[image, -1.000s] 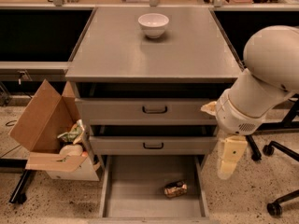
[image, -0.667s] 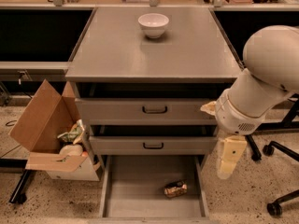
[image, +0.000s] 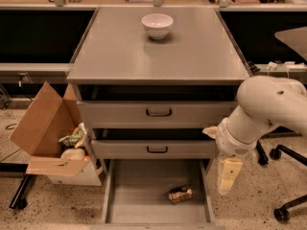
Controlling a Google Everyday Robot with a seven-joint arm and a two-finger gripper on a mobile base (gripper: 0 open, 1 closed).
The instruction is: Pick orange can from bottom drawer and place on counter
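Grey counter (image: 158, 56) with white bowl (image: 157, 25), speckled floor (image: 249, 211), hand (image: 224, 182) beside bottom drawer (image: 141, 195)

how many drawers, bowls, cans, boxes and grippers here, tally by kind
drawers: 3
bowl: 1
can: 1, in the bottom drawer
box: 1
gripper: 1, right of the bottom drawer
total: 7

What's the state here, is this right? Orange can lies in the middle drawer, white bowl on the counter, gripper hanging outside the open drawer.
One thing is wrong. The camera view shows the orange can lying in the bottom drawer, which is pulled open, not in the middle drawer. The rest holds: white bowl on the counter, gripper hanging outside the open drawer.
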